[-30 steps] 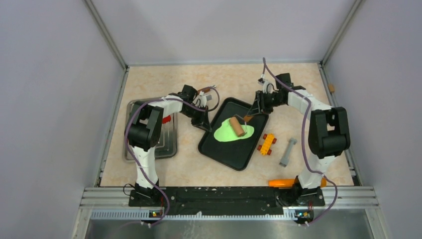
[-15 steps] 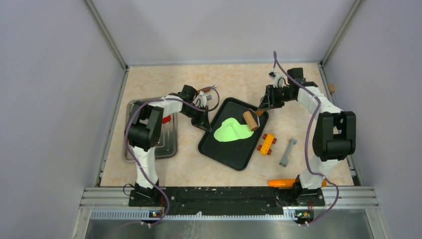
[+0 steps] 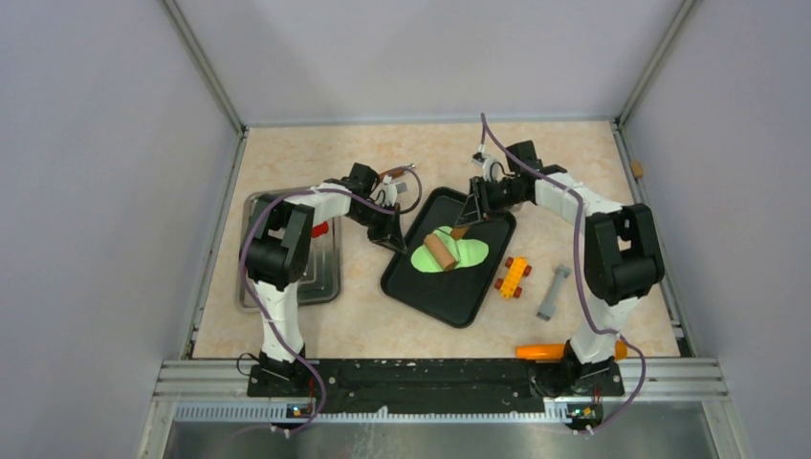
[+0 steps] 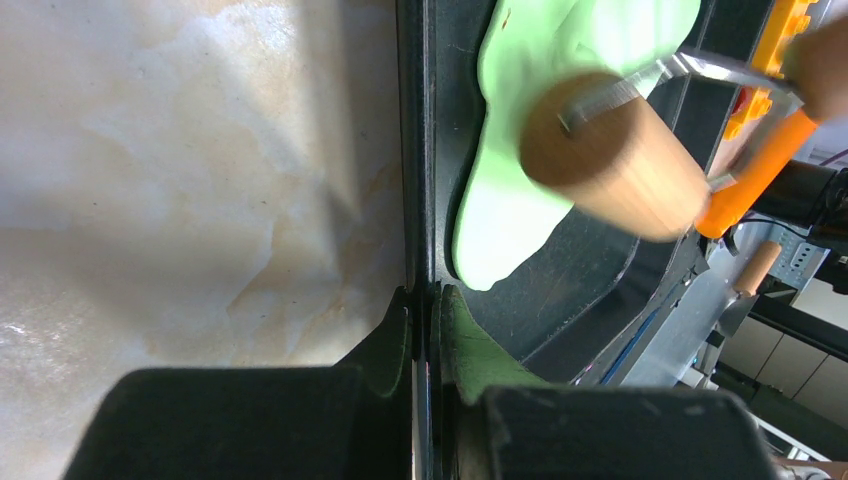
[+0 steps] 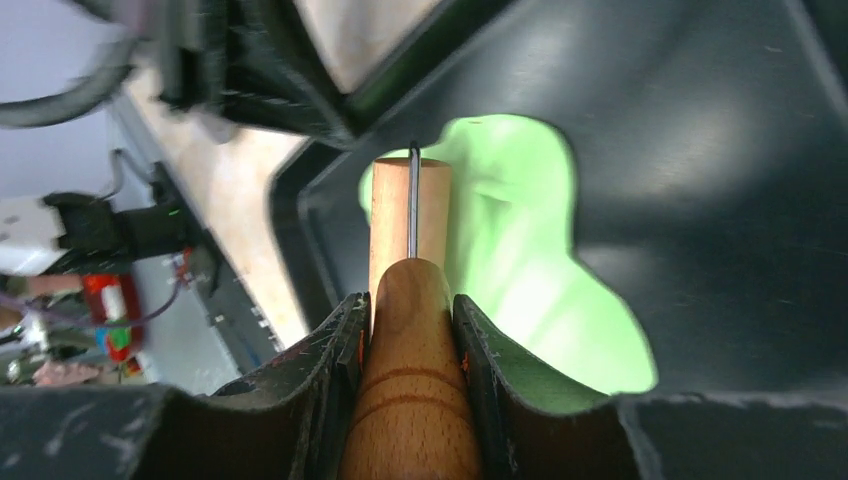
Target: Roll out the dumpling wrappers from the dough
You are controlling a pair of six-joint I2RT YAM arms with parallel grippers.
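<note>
Two hands, both holding something. Steel pan [image 3: 325, 275] sits far left on the table [image 3: 316, 163]. Left hand [image 3: 390, 233] is pinched tight on the left rim of the black tray [image 3: 449, 292], with the dough just right of it. Dough [image 3: 467, 253] is a flat ragged lime blob in the tray's middle. Roller [image 3: 439, 251] lies slanted on its left part. Right hand [image 3: 471, 214] clamps the roller's wooden handle, up-right of the dough. Yellow brick [image 3: 514, 275] and grey piece [image 3: 553, 293] sit on the table right of the tray.

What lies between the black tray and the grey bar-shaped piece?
A small orange toy-brick block with red parts, lying between black tray and grey bar; the top view shows it.
</note>
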